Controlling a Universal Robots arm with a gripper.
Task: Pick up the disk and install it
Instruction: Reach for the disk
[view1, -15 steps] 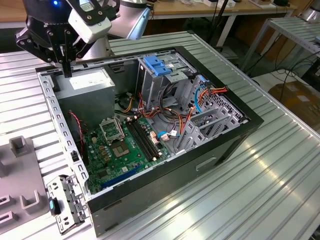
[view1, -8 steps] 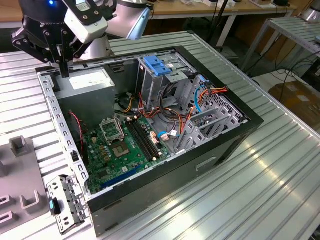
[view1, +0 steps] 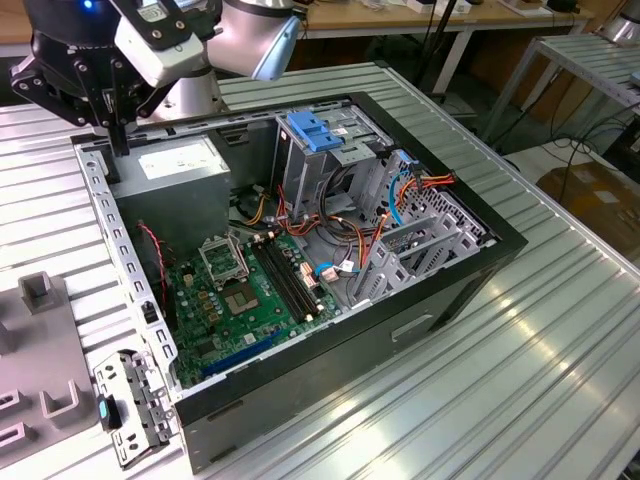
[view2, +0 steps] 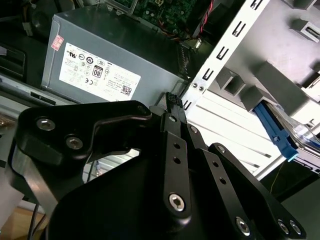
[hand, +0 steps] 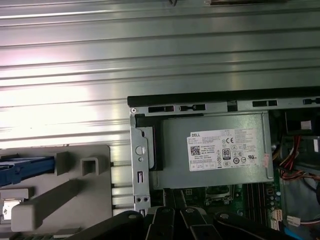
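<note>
One open computer case (view1: 360, 365) holds the power supply (view1: 180, 165), empty fingers (view2: 173, 107) clenched just beside it.

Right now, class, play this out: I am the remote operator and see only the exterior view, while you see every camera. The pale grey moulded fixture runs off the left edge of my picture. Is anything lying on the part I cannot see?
Observer: Yes. In the first wrist view, what looks like the disk's blue plastic side rail lies on the pale grey moulded fixture.
Operator: Is the gripper at that rail?
Observer: No. In the second wrist view the gripper hangs by the perforated silver case rim, apart from the rail.
</note>
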